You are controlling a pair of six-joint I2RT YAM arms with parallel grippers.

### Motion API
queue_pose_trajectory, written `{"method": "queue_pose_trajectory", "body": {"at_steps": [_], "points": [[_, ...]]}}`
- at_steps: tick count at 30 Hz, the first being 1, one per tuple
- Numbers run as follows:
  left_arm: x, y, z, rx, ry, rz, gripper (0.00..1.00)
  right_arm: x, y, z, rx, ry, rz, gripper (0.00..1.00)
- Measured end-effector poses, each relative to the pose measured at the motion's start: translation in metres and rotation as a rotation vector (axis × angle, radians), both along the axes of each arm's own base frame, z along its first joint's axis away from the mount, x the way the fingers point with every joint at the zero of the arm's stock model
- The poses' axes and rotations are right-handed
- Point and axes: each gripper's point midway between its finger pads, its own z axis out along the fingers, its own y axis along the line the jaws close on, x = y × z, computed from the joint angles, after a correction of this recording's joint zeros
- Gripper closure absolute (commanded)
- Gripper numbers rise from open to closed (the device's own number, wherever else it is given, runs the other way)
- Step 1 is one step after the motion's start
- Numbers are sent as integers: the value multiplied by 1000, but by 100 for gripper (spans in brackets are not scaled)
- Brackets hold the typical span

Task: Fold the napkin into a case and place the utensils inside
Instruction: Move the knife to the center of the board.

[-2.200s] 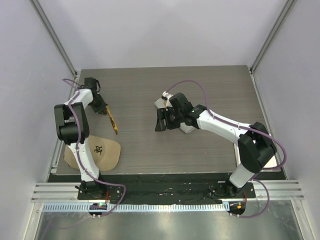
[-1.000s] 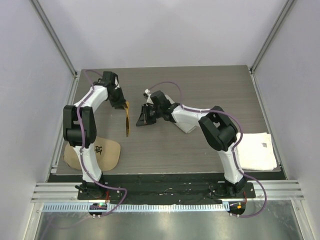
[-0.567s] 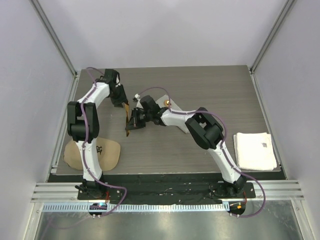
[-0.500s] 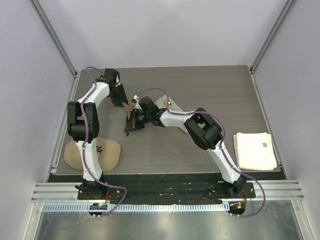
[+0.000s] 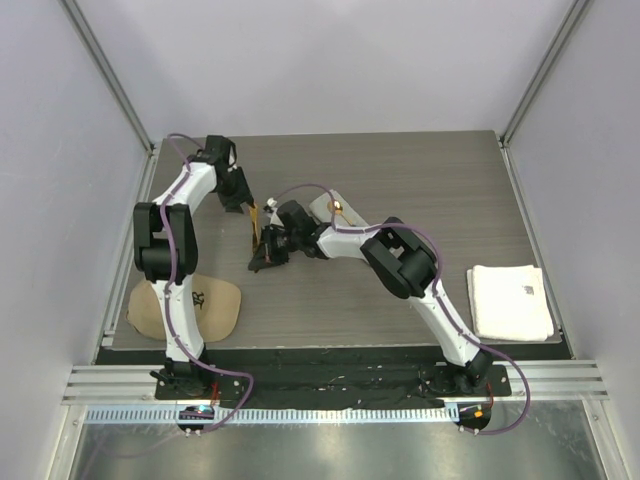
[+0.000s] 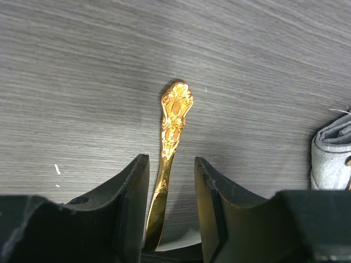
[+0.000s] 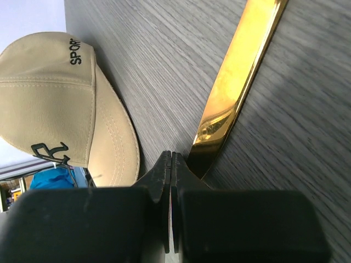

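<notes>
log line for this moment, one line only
left tool: open above utensil handle | right tool: shut, beside utensil's far end | napkin: folded, apart from utensil

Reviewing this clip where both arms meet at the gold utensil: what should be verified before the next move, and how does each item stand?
1. left gripper open above the gold utensil: ok.
2. right gripper shut: ok.
3. right gripper actually pinching the gold utensil: cannot tell.
4. grey napkin folded into a pocket with a free opening: cannot tell.
5. cap lying apart from the gold utensil: ok.
</notes>
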Motion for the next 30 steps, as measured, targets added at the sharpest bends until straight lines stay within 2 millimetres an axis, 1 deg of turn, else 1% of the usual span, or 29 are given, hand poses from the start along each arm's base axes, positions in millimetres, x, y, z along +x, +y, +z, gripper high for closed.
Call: {"method": "queue_pose_trajectory", "body": {"at_steps": [5, 7, 8, 9, 10, 14, 17, 21, 30], "points": [[1, 0, 1, 0, -1, -2, 58, 0, -1, 0, 24, -8, 4, 99], [0, 0, 0, 0, 2, -2, 56, -1, -2, 1, 27, -8, 7, 99], [0, 0, 0, 0, 2, -1, 54, -1, -3, 2, 25, -7, 6, 99], [0, 0, 0, 0, 2, -2, 48, -1, -4, 2, 22, -6, 6, 99], [0, 0, 0, 1, 2, -3, 48, -1, -7, 2, 18, -4, 4, 99], [-2, -1, -1, 25, 8, -8, 49, -2, -16, 6, -1, 7, 0, 99], [-3, -3, -2, 52, 9, -6, 51, 0, -16, 17, 13, -4, 2, 99], [-3, -5, -3, 70, 6, 1, 51, 1, -16, 28, 29, -17, 7, 99], [-3, -4, -4, 86, 6, 11, 51, 0, -17, 28, 29, -20, 11, 99]]}}
